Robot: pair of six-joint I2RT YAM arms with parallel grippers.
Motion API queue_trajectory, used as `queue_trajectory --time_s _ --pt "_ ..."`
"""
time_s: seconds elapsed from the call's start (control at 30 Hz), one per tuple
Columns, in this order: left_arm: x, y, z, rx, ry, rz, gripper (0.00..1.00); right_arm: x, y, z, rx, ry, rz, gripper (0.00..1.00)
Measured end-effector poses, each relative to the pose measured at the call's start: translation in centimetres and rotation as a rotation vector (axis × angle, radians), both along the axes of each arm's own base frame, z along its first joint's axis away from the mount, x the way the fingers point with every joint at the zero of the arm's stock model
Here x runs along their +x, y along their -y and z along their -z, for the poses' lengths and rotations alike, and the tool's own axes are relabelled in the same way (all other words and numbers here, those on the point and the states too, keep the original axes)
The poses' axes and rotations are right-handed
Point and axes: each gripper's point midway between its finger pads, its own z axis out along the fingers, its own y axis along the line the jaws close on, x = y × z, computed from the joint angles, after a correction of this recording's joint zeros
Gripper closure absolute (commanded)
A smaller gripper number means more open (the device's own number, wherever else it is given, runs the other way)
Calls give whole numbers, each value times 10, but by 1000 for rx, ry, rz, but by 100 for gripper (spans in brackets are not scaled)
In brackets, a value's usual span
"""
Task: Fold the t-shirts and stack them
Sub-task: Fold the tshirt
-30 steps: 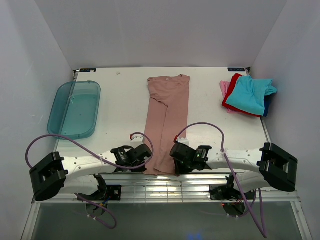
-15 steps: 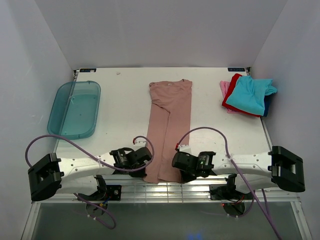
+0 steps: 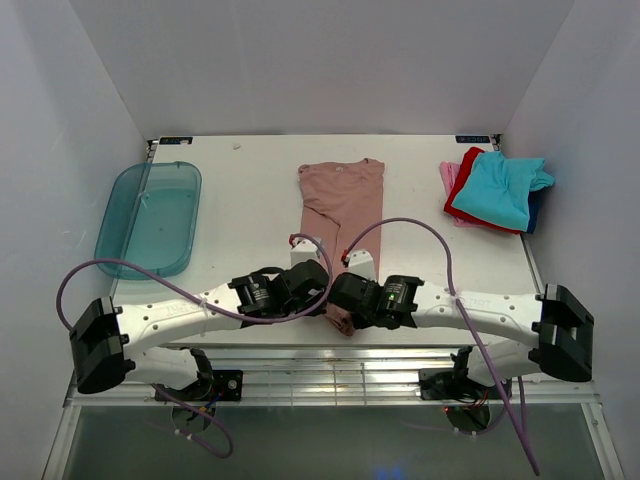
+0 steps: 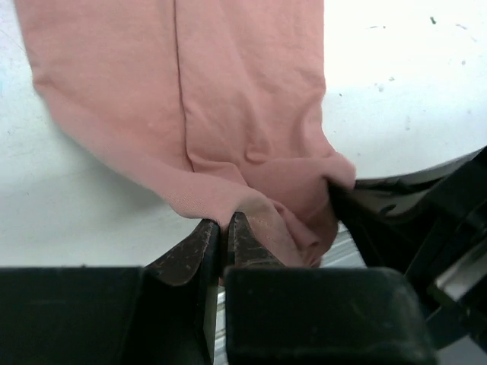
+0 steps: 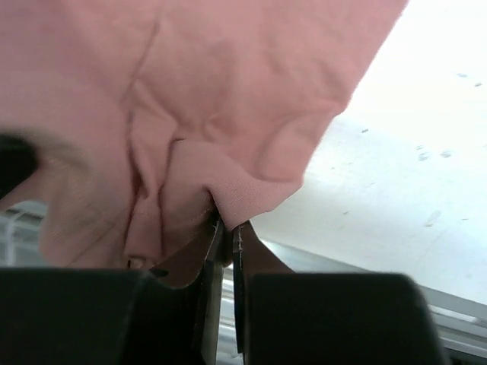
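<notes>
A dusty-pink t-shirt [image 3: 341,200], folded into a long narrow strip, lies down the middle of the table. My left gripper [image 3: 322,292] and right gripper [image 3: 337,296] sit close together over its near end. Each is shut on a corner of the hem and holds it lifted and bunched. The left wrist view shows the cloth [image 4: 251,114] pinched between the fingers [image 4: 247,239]; the right wrist view shows the hem [image 5: 228,99] pinched too. A stack of turquoise, red, pink and dark blue t-shirts [image 3: 497,188] lies at the far right.
A translucent teal plastic tray [image 3: 149,220] stands at the left edge of the table. White walls close in the table on three sides. A metal grate runs along the near edge in front of the arm bases.
Both grippers have moved forward and inward from the near edge, carrying the shirt's hem with them. The near end of the shirt is now lifted and bunched instead of lying flat.
</notes>
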Motion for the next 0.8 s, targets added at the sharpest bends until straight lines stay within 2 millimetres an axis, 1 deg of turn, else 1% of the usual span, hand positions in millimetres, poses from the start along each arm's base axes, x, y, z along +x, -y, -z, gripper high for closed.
queue_trajectory --time_s 0.1,0.2,0.4,0.53,0.67,0.77,0.8 --pt "10 -1 8 37 24 -9 100 19 14 8 -81 29 29 92" --pt "26 -5 16 49 51 -35 100 41 28 13 -145 58 60 92" --pt "74 -18 29 82 115 -115 100 89 43 14 -200 118 102 92" --pt "106 -23 35 100 158 -141 100 122 38 8 -213 164 96 92" --pt "139 -22 43 138 175 -160 100 156 25 2 -236 203 77 92" --pt "164 -20 39 133 198 -181 100 183 20 -3 -255 227 81 92" --pt "170 -20 38 132 204 -186 100 191 18 -5 -257 235 81 92"
